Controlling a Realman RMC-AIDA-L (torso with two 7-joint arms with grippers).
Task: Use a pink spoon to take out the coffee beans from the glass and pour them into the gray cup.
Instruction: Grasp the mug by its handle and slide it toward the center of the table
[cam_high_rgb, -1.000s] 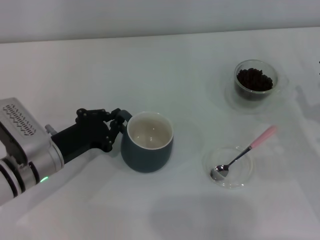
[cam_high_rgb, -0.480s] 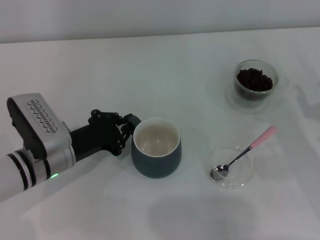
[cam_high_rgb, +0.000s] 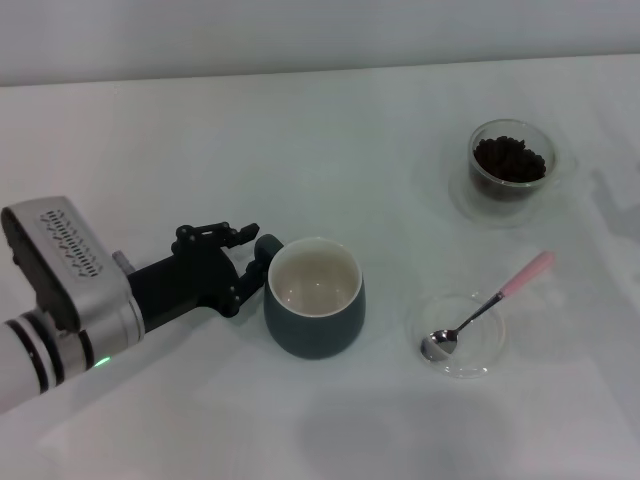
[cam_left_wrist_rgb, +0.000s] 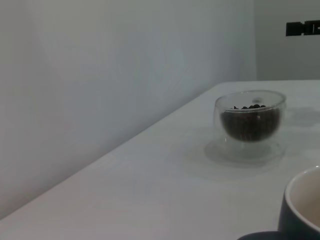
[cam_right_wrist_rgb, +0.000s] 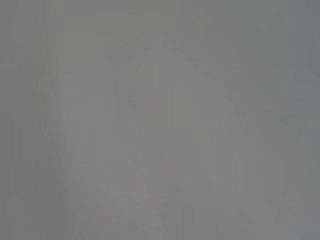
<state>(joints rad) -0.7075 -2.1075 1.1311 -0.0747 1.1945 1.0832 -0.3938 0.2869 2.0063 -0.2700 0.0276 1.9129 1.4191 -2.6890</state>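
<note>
The gray cup (cam_high_rgb: 314, 310) stands left of centre on the white table, empty, with its loop handle (cam_high_rgb: 268, 245) turned to the left. My left gripper (cam_high_rgb: 250, 262) is right beside that handle, fingers spread and holding nothing. The glass (cam_high_rgb: 511, 160) with coffee beans (cam_high_rgb: 510, 158) stands at the far right. The pink spoon (cam_high_rgb: 485, 308) lies with its bowl in a shallow clear dish (cam_high_rgb: 458, 335) and its handle over the rim. In the left wrist view the glass (cam_left_wrist_rgb: 250, 122) shows beyond the cup's rim (cam_left_wrist_rgb: 302, 207). My right gripper is out of view.
The white table (cam_high_rgb: 300, 150) runs back to a pale wall. The right wrist view shows only a blank grey surface.
The left gripper slid the gray cup to the right by its handle, then opened and drew back a little to the left. The spoon, dish and glass have not moved.
</note>
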